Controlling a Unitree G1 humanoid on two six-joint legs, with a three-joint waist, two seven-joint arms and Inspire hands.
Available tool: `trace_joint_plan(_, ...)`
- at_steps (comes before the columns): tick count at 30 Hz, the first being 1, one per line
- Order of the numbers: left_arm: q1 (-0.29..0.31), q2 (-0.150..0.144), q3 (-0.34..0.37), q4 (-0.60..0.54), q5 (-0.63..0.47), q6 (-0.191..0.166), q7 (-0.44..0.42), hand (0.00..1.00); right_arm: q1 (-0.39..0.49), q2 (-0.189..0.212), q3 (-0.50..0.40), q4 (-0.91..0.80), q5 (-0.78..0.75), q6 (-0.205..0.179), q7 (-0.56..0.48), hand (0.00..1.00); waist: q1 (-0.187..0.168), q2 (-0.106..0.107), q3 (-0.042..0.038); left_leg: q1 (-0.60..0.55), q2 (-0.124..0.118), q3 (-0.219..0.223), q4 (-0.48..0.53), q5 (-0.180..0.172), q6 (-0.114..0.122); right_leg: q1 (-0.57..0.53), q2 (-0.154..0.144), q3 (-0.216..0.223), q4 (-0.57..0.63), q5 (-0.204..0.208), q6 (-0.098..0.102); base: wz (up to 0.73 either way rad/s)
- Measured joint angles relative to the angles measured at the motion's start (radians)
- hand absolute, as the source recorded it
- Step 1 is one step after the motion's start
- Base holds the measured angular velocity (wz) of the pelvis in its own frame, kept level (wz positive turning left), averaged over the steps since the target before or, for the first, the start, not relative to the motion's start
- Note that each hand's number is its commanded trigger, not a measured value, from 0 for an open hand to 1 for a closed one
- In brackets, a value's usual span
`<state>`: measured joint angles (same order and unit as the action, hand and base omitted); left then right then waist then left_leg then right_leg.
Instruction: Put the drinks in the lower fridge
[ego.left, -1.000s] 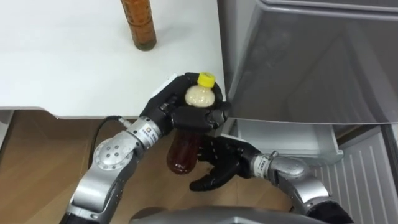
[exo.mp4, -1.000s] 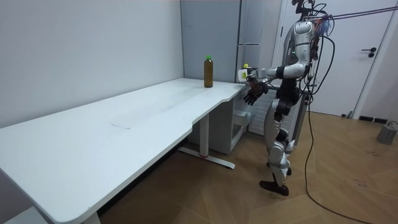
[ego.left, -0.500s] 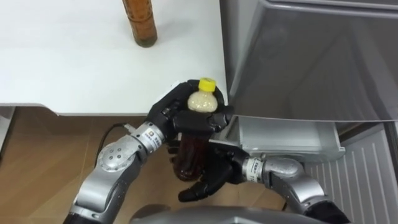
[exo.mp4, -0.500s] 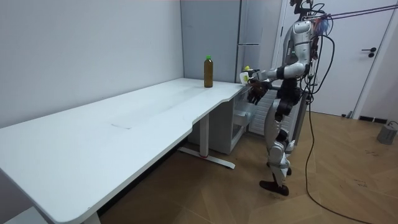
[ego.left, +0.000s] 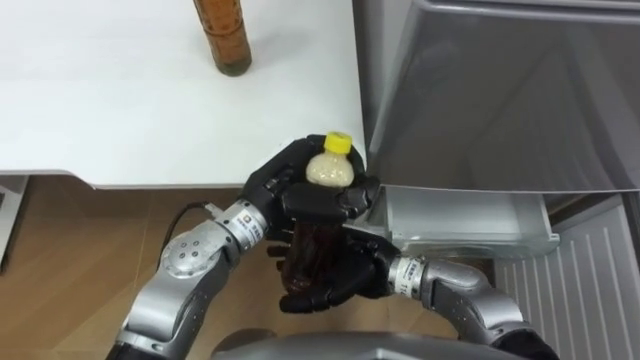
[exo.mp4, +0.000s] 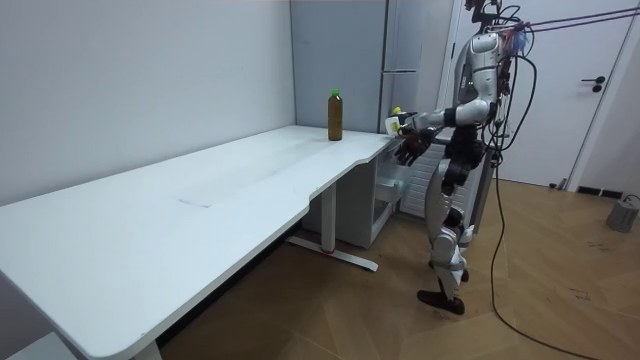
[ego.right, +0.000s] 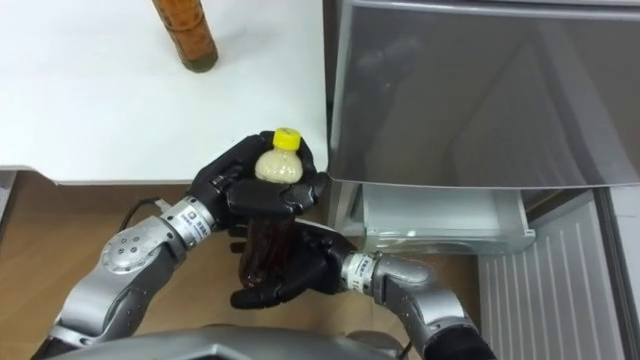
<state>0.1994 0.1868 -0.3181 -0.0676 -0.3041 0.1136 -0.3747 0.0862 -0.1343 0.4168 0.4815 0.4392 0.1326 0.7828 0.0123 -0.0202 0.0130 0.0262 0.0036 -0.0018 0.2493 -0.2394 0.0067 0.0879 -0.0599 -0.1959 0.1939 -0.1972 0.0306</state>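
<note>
- The left hand (ego.left: 278, 186) is closed round the shoulder of the small dark-brown plastic drink bottle with a yellow cap (ego.left: 328, 172). It holds the bottle upright in the air, just off the table's edge.
- The right hand (ego.left: 348, 276) comes in from 5 o'clock. It cups the bottle's lower half, with fingers (ego.left: 300, 301) behind it and the thumb in front. How firm that hold is cannot be told.
- The step in hand looks like a pass from left hand to right.
  - To do it well, the right hand should close fully round the dark body before the left hand loosens.
  - The bottle should stay upright and the left fingers should lift clear of the cap.
  - A smooth round bottle may slip if both hands grip loosely at once.
- The pale open lower fridge compartment (ego.left: 460, 222) lies at 3 o'clock of the hands, below the grey metal fridge door (ego.left: 500, 100). It is on the right hand's side, so it seems the easy reach.
- At 11 o'clock, well apart, a taller amber drink bottle (ego.left: 222, 35) stands on the white table (ego.left: 120, 100), not yet taken.
- Count:
  - Two drinks, one held and one on the table, with none in the compartment as far as can be seen.
  - One table.
  - One fridge.
</note>
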Motion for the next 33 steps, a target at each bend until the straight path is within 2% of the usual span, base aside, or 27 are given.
trace_joint_plan(2,0.000,0.000,-0.001,0.001,0.000,-0.002,0.000,1.00,0.005,0.000,0.005,0.000,0.042,0.000,-0.015,0.00,0.002,0.006,-0.0037,0.002,-0.001,0.000,0.000,0.000,0.000,0.000,0.000,-0.004,0.000,0.000,0.000,0.00)
trace_joint_plan(3,0.000,0.000,-0.001,0.001,0.000,-0.002,0.000,1.00,0.006,0.000,0.007,0.000,0.050,0.000,-0.020,0.56,0.003,0.008,-0.0045,0.003,-0.001,0.000,0.001,0.000,0.000,0.000,0.000,-0.003,0.000,0.000,0.000,0.00)
trace_joint_plan(4,0.000,0.002,-0.003,0.001,0.000,-0.002,0.000,1.00,0.008,0.000,0.015,0.000,0.072,0.000,-0.032,0.68,0.004,0.010,-0.0058,0.004,-0.001,0.000,0.002,0.000,0.000,0.000,0.000,-0.003,0.000,0.000,0.000,0.00)
trace_joint_plan(5,0.000,0.002,-0.004,0.001,0.000,-0.002,0.000,1.00,0.011,0.000,0.020,0.000,0.093,0.000,-0.044,1.00,0.005,0.012,-0.0061,0.004,-0.001,-0.001,0.003,0.000,0.000,0.000,0.000,-0.003,0.000,0.000,0.000,0.00)
trace_joint_plan(15,0.000,-0.001,-0.010,0.001,0.000,-0.002,0.001,1.00,0.013,-0.002,0.025,0.000,0.146,-0.001,-0.069,1.00,0.019,0.016,-0.0037,0.002,0.000,-0.002,-0.006,0.000,0.000,-0.003,0.000,-0.005,0.010,0.000,0.000,0.00)
trace_joint_plan(18,0.000,-0.001,-0.008,0.001,-0.017,-0.001,0.001,1.00,0.013,-0.005,0.032,-0.005,0.146,-0.014,-0.065,1.00,0.019,0.015,-0.0035,0.002,0.000,-0.002,-0.006,0.000,0.000,-0.003,0.000,-0.004,0.010,0.000,0.000,0.00)
trace_joint_plan(20,0.000,-0.002,0.001,0.002,-0.039,0.007,0.001,1.00,0.013,-0.015,0.043,-0.006,0.144,-0.037,-0.044,1.00,0.018,0.015,-0.0035,0.003,-0.001,-0.002,-0.007,0.000,0.000,-0.003,0.000,-0.002,0.010,0.000,0.000,0.00)
trace_joint_plan(29,0.000,-0.013,-0.001,0.002,-0.057,0.012,0.021,1.00,0.012,-0.019,0.052,-0.005,0.142,-0.050,-0.043,1.00,0.016,0.008,0.0007,0.003,0.000,0.001,0.003,0.001,0.000,-0.001,0.000,0.000,0.009,0.000,0.000,0.00)
trace_joint_plan(30,0.000,-0.015,0.000,0.002,-0.057,0.012,0.023,0.77,0.012,-0.019,0.052,-0.005,0.142,-0.051,-0.043,1.00,0.016,0.008,0.0011,0.003,0.000,0.001,0.004,0.001,0.000,-0.001,0.000,0.000,0.009,0.000,0.000,0.00)
trace_joint_plan(31,0.000,-0.019,0.001,0.001,-0.058,0.012,0.025,0.67,0.012,-0.019,0.052,-0.005,0.142,-0.055,-0.043,1.00,0.016,0.006,0.0021,0.003,0.001,0.001,0.005,0.001,0.000,0.000,0.000,-0.001,0.009,0.000,0.000,0.00)
trace_joint_plan(32,0.000,-0.021,0.000,0.001,-0.058,0.012,0.029,0.04,0.012,-0.020,0.052,-0.004,0.142,-0.057,-0.043,1.00,0.017,0.005,0.0029,0.003,0.001,0.001,0.005,0.000,0.000,0.001,0.000,-0.002,0.009,0.000,0.000,0.00)
trace_joint_plan(33,0.000,-0.022,0.000,0.001,-0.058,0.012,0.029,0.00,0.012,-0.020,0.052,-0.004,0.142,-0.057,-0.043,1.00,0.017,0.004,0.0034,0.002,0.001,0.001,0.004,0.000,0.000,0.002,0.000,-0.002,0.009,0.000,0.000,0.00)
